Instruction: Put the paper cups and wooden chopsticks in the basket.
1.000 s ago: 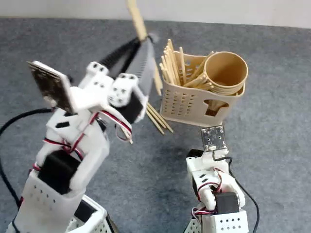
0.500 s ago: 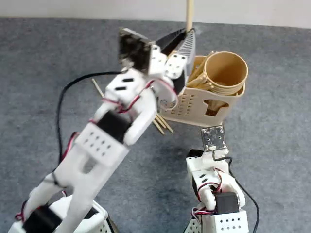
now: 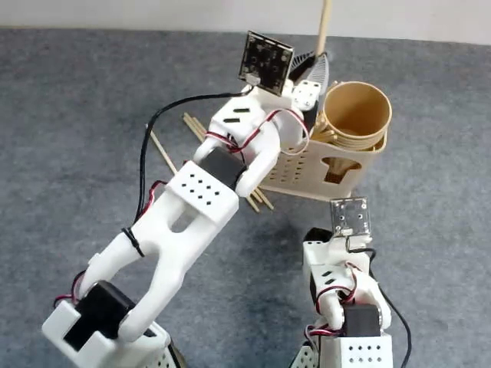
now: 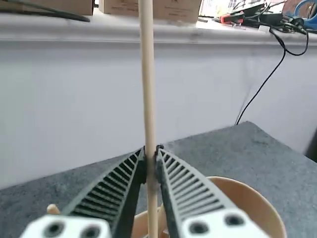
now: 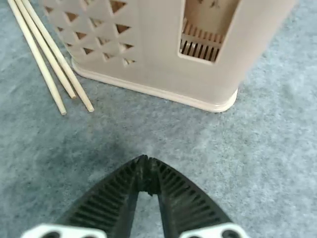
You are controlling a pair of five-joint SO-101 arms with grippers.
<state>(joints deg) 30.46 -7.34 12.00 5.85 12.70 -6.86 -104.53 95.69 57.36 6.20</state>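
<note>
- high view: left pincer (image 3: 317,70) clamped on one held chopstick (image 3: 325,23). the stick stands upright over the rear of the basket (image 3: 303,165), just beside the stacked paper cups (image 3: 357,107) that sit inside it. loose chopsticks (image 3: 163,147) lie on the table (image 3: 69,115) beside the left arm, and more poke out at the basket's near wall.
- left wrist view: the left pincer (image 4: 150,151) has its jaws together on the held chopstick (image 4: 146,74), gripped low on its length. the lower end runs down next to the rim of the paper cups (image 4: 250,198). judgement: steer the lower end into the open gap beside the cups, not into a cup mouth. sink the wrist until the tip is under the basket rim before parting the jaws, or the stick may tip out over the wall.
- right wrist view: right pincer (image 5: 147,171) together, holding nothing, above the table (image 5: 257,148) in front of the basket (image 5: 158,64). three loose chopsticks (image 5: 49,62) lie by the basket's corner, not yet collected. judgement: this arm sits out of the left arm's way.
</note>
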